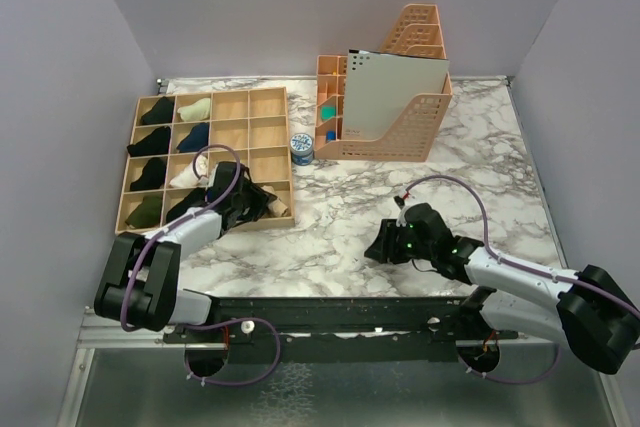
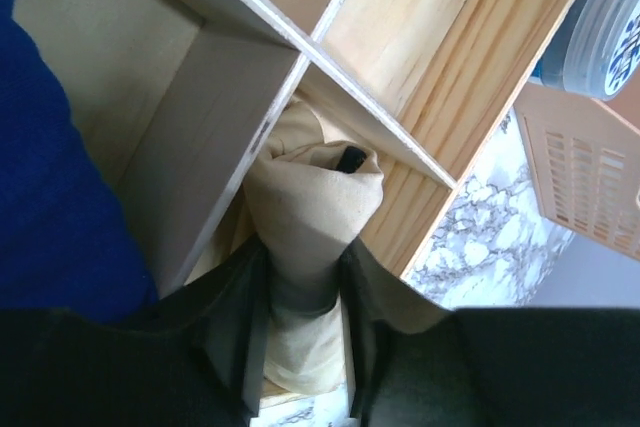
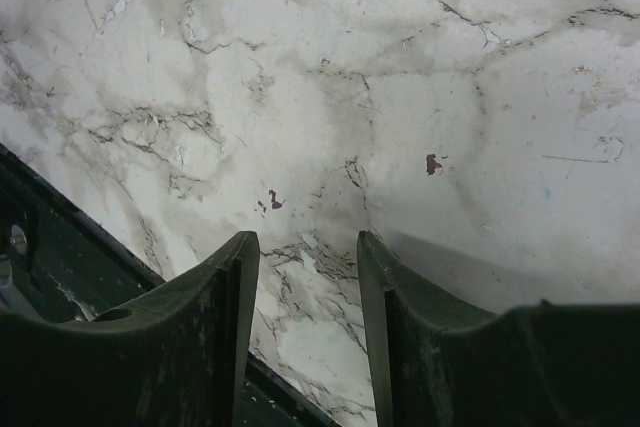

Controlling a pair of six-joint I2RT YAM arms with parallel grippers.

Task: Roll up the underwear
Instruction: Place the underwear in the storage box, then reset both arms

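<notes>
Beige rolled underwear (image 2: 315,197) is clamped between the two dark fingers (image 2: 235,327) of the left end effector (image 2: 300,267), which grip the bundle around its middle. The roll points away from the wrist, and its far end meets a crossing of pale wooden dividers in an open organiser tray (image 2: 290,47). From overhead, the left end effector (image 1: 245,202) sits at the tray's corner compartment, with the beige roll (image 1: 280,207) poking out past it. I cannot tell whether the roll rests on the compartment floor.

To the left of this end effector, a dark blue roll (image 2: 40,197) fills the neighbouring compartment. More rolls, black, cream and green, fill the compartments on the tray's (image 1: 289,162) far side from the grip. Beyond the fingertips and to the right stands a small jar with a blue patterned label (image 1: 301,148), and past it a peach mesh file holder (image 1: 400,137) with a white sheet (image 1: 390,92) inside.

The right end effector (image 1: 378,247) is well apart from all this, low over bare white marble desk (image 1: 350,217). Its wrist camera shows the right end effector (image 3: 308,247) released, both fingers (image 3: 225,287) parted with only veined marble (image 3: 300,97) between them and nothing held.
</notes>
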